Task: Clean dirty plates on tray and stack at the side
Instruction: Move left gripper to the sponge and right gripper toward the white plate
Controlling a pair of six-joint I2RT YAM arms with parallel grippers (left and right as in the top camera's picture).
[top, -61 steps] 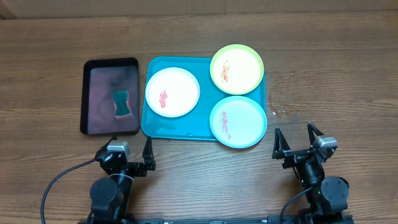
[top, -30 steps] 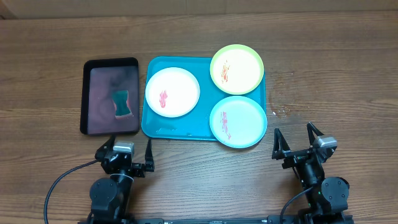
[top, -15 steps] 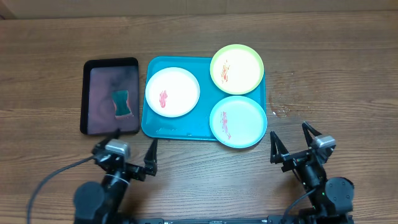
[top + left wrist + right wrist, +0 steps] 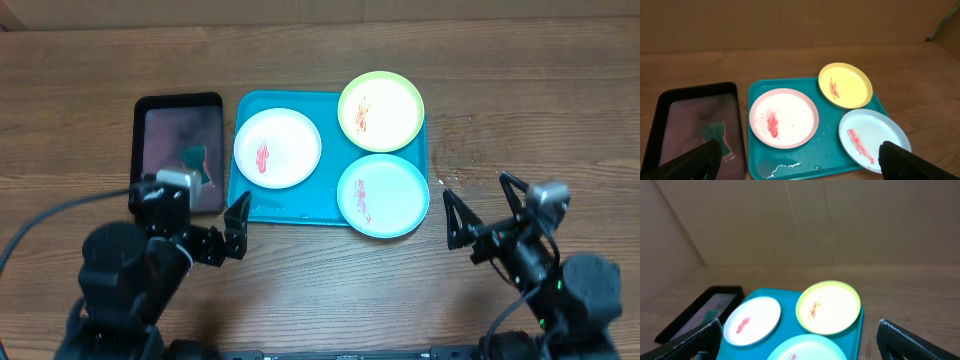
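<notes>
Three in all: the white plate (image 4: 277, 147), the green plate (image 4: 380, 111) and the blue plate (image 4: 383, 195) lie on the tray (image 4: 296, 206) just as they did a moment ago, each with its red smear, none wiped, none stacked. What has changed is the arms: both have risen higher above the worktop (image 4: 550, 80). The left claw (image 4: 192, 215), spread wide and empty, now hangs over the near end of the black tray (image 4: 180, 99), with the sponge (image 4: 195, 156) just ahead and the white plate ahead to its right. The right claw (image 4: 480, 200), likewise spread and empty, has the blue plate just to its left. I'd say the job is only starting: the left looks bound for the sponge, the right for a plate.
</notes>
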